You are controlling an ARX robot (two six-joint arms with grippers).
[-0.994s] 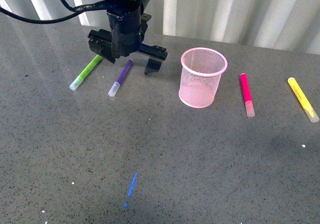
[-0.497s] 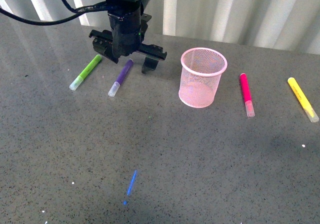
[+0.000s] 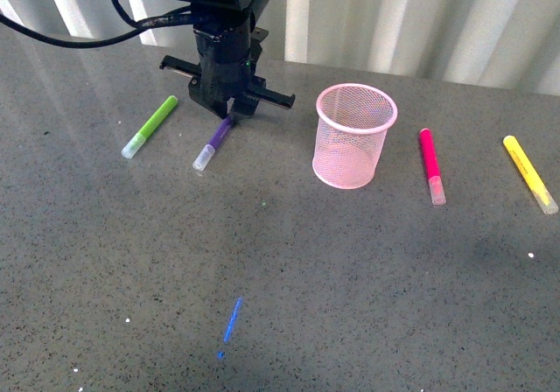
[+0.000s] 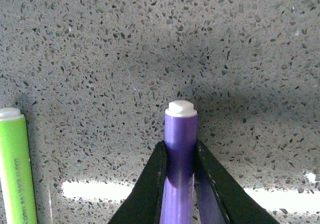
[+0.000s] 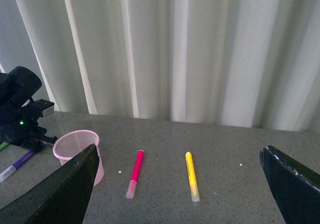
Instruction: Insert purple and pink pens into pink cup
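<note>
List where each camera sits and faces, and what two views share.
Front view: robot's body, facing the table and pink cup; left gripper shows, shut on the purple pen.
Left wrist view: left wrist, looking along its fingers at that pen.
Right wrist view: right wrist, facing the curtain; open right gripper frames it.
Front and right wrist views share the pink pen.

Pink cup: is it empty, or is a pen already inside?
Empty: the pink cup shows only mesh inside; purple pen and pink pen are outside it.
</note>
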